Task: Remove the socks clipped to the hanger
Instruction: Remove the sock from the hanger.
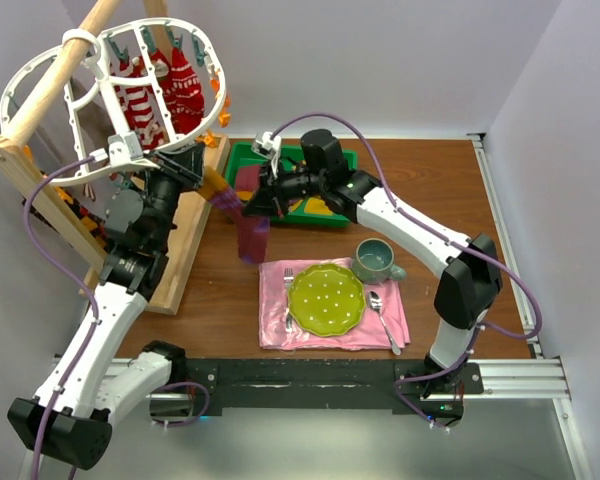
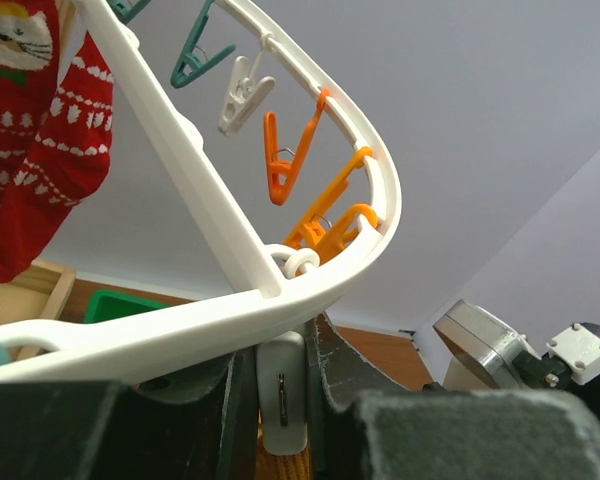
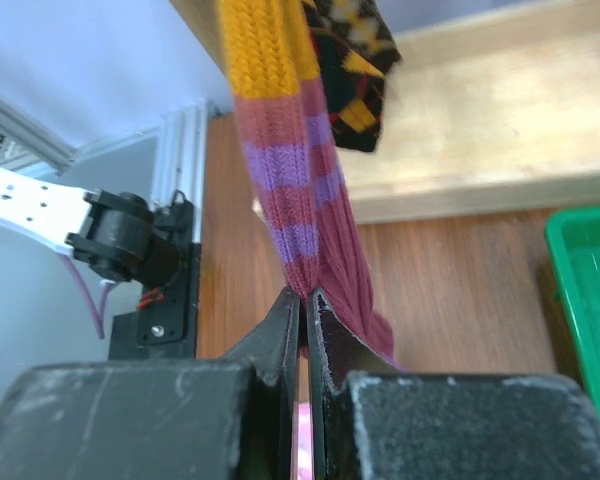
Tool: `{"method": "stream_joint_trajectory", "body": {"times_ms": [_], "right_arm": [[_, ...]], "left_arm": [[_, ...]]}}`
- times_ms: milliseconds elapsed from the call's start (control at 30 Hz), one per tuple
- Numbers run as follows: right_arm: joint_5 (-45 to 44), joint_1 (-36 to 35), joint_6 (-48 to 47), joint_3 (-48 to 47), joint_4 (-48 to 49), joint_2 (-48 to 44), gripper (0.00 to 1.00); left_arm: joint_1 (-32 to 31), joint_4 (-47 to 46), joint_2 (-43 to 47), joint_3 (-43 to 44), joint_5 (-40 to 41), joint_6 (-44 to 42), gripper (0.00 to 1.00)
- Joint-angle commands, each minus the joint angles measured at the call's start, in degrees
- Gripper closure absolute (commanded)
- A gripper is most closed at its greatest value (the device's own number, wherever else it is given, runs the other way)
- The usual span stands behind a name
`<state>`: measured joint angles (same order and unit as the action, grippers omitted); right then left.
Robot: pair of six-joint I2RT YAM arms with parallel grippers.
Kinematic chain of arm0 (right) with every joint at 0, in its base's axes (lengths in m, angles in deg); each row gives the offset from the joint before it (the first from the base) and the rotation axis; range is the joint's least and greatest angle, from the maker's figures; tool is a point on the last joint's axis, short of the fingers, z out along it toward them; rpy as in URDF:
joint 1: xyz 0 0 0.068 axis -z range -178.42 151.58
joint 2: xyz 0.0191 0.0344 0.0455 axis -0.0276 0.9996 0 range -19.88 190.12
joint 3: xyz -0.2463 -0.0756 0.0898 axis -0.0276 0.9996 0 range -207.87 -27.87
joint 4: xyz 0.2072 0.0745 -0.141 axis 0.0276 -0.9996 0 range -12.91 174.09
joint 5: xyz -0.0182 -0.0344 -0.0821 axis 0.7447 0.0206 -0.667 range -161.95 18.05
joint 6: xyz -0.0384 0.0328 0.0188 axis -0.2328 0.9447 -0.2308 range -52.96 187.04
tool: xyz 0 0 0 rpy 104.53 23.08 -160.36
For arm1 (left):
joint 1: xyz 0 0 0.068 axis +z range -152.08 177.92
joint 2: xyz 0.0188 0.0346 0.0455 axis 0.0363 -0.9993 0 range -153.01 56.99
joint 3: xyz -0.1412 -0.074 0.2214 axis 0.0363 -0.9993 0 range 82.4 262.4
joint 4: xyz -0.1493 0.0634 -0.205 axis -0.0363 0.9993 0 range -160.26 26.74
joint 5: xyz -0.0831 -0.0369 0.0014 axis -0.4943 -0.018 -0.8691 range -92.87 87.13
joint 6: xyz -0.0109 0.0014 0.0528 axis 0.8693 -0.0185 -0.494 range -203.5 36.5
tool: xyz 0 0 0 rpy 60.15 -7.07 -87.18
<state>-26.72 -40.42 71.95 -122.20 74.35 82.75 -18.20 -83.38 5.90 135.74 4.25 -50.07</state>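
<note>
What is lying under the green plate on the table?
A pink napkin lies under the green plate, a fork and a spoon on it beside the plate. The plate covers the napkin's middle, so anything else there cannot be seen.

Striped sock [image 3: 280, 170]: top out of frame.

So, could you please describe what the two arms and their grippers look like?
Both the left arm and right arm have white links with black joints, and a purple cable loops along each. The left gripper and right gripper have dark, scuffed, wedge-shaped fingers.
</note>
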Motion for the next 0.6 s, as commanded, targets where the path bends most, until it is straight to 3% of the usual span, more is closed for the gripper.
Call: {"method": "stream_joint_trajectory", "body": {"times_ms": [0, 133, 367, 433, 467, 533, 567], "right_arm": [[-4.1, 0.1, -1.4, 4.1, -0.9, -3.8, 1.0], [-6.3, 0.3, -1.2, 7.3, 0.5, -5.0, 1.0], [-8.3, 0.7, -0.4, 4.8, 0.5, -5.0, 1.0], [-9.6, 0.6, -0.2, 2.9, 0.0, -4.5, 1.0], [-9.8, 0.6, -0.2, 2.3, -0.5, -4.5, 1.0], [-10.7, 0.7, 0.2, 0.7, -0.7, -4.4, 1.0], [-11.0, 0.7, 0.4, 0.2, -0.7, -4.3, 1.0]], "left_arm": [[0.4, 2.1, 0.4, 4.5, 2.7, -0.3, 1.0], [0.3, 3.2, 0.7, 5.5, 3.3, -0.7, 1.0], [0.3, 3.5, 1.2, 5.5, 0.6, -1.9, 1.0], [0.4, 3.3, 1.3, 5.3, -1.0, -2.3, 0.91], [0.3, 3.2, 1.7, 5.0, -1.7, -2.8, 0.76], [0.3, 3.2, 2.0, 4.9, -3.6, -3.3, 0.64], [0.3, 3.2, 2.3, 4.8, -4.3, -3.5, 0.49]]}}
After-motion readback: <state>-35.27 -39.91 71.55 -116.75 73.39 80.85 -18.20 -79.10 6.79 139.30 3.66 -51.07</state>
